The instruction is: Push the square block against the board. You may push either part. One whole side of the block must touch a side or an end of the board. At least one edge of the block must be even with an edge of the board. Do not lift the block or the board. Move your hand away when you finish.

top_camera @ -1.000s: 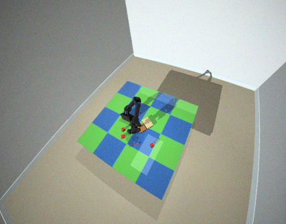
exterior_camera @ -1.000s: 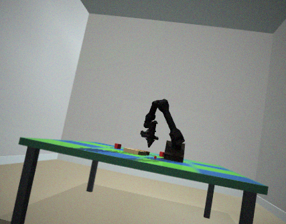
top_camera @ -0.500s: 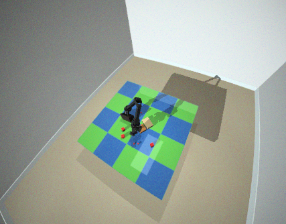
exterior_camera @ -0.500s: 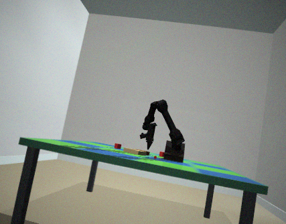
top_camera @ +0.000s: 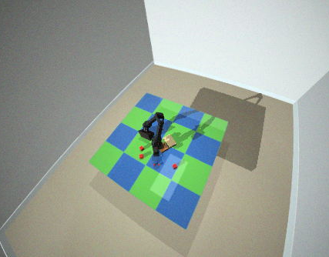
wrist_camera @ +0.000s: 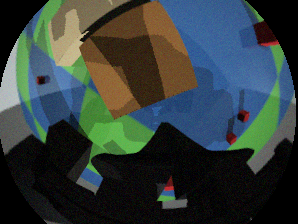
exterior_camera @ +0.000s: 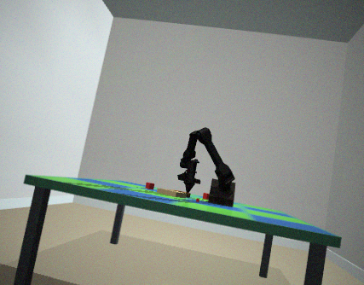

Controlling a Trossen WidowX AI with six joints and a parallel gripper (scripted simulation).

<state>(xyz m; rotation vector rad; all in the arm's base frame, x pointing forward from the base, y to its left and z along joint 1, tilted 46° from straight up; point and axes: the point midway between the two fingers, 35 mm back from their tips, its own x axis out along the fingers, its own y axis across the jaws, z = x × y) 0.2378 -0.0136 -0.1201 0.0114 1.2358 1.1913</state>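
From the top view, the arm reaches down over the checked table [top_camera: 109, 159], and the gripper [top_camera: 156, 153] sits low, just beside the block [top_camera: 163, 146]. The board [top_camera: 170, 141] is the paler piece on the far side of the block, running away toward the upper right. Small red cubes [top_camera: 142, 155] are scattered near the base, out of the line of play.

From the side view, the gripper [exterior_camera: 189, 188] points straight down, tip almost at table height, right at the near end of the board [exterior_camera: 171, 193]. Block and board read as one low tan strip here; I can't separate them.

At the wrist view, the fingers are clenched tight, nothing between them. The block [wrist_camera: 141, 56] lies straight ahead of them: a flat brown square, matte, wood-toned, sharp-edged. Beyond it is the board [wrist_camera: 89, 16], lighter and blotchy, its long axis slanting up and right. A thin dark seam shows between them, and the block's corners look skewed against the board's edge, so I'd judge it close but not yet flush. The next shove wants to go forward, away from the fingers, with a slight twist to square the faces.
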